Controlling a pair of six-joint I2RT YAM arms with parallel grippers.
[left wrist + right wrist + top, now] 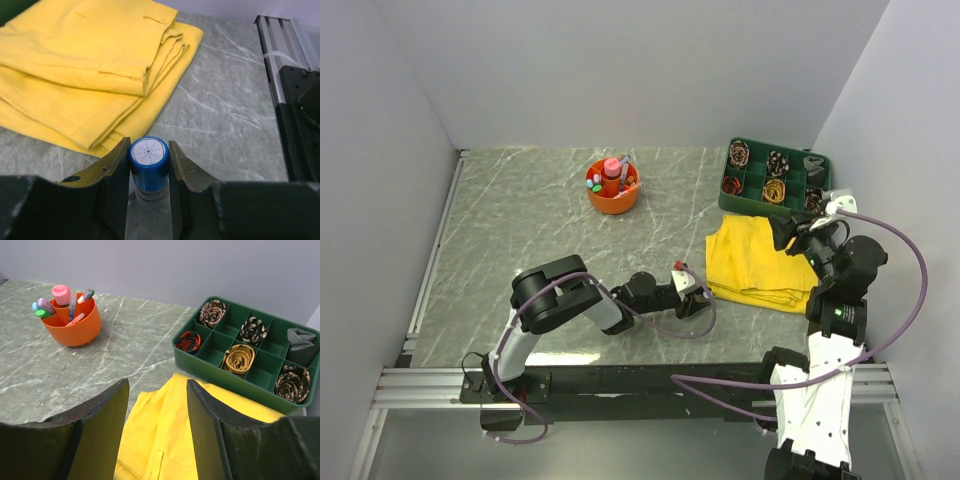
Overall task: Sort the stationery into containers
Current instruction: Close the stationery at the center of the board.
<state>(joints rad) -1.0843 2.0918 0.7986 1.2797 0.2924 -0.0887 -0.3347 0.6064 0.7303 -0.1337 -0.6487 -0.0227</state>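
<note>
Plainly, the left gripper is pinching a small blue cylinder across its barrel. One jaw sits on each side, and the cylinder's white, dotted end face points toward the wrist camera. We judge it light and stiff, a smooth plastic barrel that could slip or swivel between flat jaws. The best hold seems to be square across the round body, as here, not out at the tip. A paler band lies below the blue part, but we cannot tell whether that is a label or a second piece.

The cylinder hangs low over the marble table, just beside the folded yellow cloth and well apart from both containers.

The right gripper stands spread with nothing between its jaws, above the same cloth.

Farther out, the orange organiser holds a pink-capped tube and several markers with green, blue and purple caps, the markers leaning at angles.

The green tray carries coiled patterned rolls in separate cells: a red-and-black one, a yellow one and spotted ones. A grey folded piece fills a far cell, and some cells look bare.
</note>
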